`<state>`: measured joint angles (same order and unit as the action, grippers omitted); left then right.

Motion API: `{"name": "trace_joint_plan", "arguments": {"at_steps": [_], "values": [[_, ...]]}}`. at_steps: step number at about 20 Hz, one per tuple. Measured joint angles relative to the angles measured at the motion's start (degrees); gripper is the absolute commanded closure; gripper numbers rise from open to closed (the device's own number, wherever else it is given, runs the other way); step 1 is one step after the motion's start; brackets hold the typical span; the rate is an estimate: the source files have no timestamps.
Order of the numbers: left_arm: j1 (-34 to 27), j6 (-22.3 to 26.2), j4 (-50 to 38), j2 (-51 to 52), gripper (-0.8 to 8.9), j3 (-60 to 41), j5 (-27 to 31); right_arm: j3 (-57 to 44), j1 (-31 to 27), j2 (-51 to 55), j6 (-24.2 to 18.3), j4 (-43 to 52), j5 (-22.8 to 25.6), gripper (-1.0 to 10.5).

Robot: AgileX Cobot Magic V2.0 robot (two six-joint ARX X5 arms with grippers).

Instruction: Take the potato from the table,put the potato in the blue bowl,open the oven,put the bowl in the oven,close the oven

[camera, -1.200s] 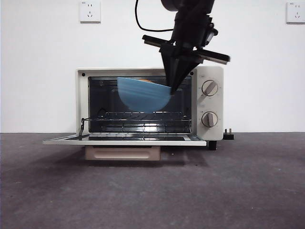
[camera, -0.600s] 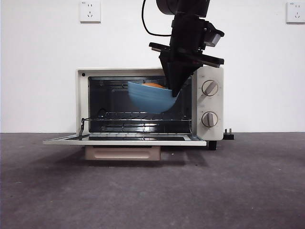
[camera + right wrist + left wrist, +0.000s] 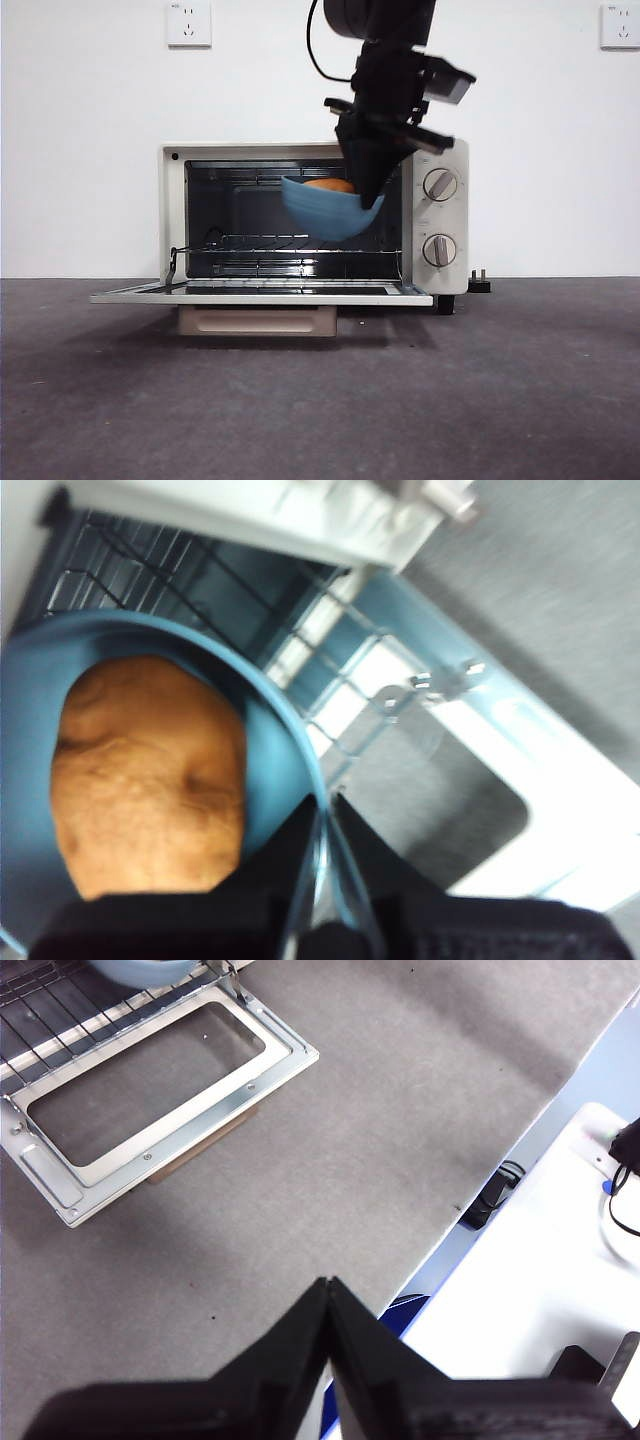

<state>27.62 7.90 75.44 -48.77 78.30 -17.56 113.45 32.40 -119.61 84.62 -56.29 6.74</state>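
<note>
The cream-white oven (image 3: 310, 218) stands with its door (image 3: 260, 294) dropped flat. My right gripper (image 3: 368, 196) comes down from above, shut on the right rim of the blue bowl (image 3: 328, 210), which hangs tilted in the oven's mouth above the wire rack (image 3: 290, 245). The brown potato (image 3: 328, 185) lies in the bowl. In the right wrist view the potato (image 3: 150, 775) fills the bowl (image 3: 265, 750), whose rim is pinched between the jaws. My left gripper (image 3: 328, 1295) is shut and empty, high over the table's edge; the bowl's underside (image 3: 140, 970) and the open door (image 3: 150, 1090) show far off.
Two round knobs (image 3: 440, 184) sit on the oven's right panel. A black plug (image 3: 480, 283) rests behind the oven on the dark grey table (image 3: 320, 400). A white surface with cables (image 3: 560, 1260) lies beyond the table's edge.
The right gripper has carried the bowl to the right and deeper into the oven's opening, and the bowl is still tilted about as much. The left arm shows no earlier view.
</note>
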Motion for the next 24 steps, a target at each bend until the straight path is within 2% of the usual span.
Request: {"name": "trace_joint_plan", "arguments": {"at_steps": [6, 9, 24], "values": [[0.0, 0.0, 0.0, 0.5, 8.19, 0.0, 0.0, 0.0, 0.0, -0.4, 0.6, 0.2, -0.1, 9.3], [0.0, 0.0, 0.0, 0.5, 8.19, 0.0, 0.0, 0.0, 0.0, -0.4, 0.6, 0.6, -0.1, 8.5], [0.0, 0.0, 0.0, 0.5, 8.19, 0.0, 0.0, 0.3, 0.0, -0.4, 0.2, 2.4, 0.7, 8.5]]}}
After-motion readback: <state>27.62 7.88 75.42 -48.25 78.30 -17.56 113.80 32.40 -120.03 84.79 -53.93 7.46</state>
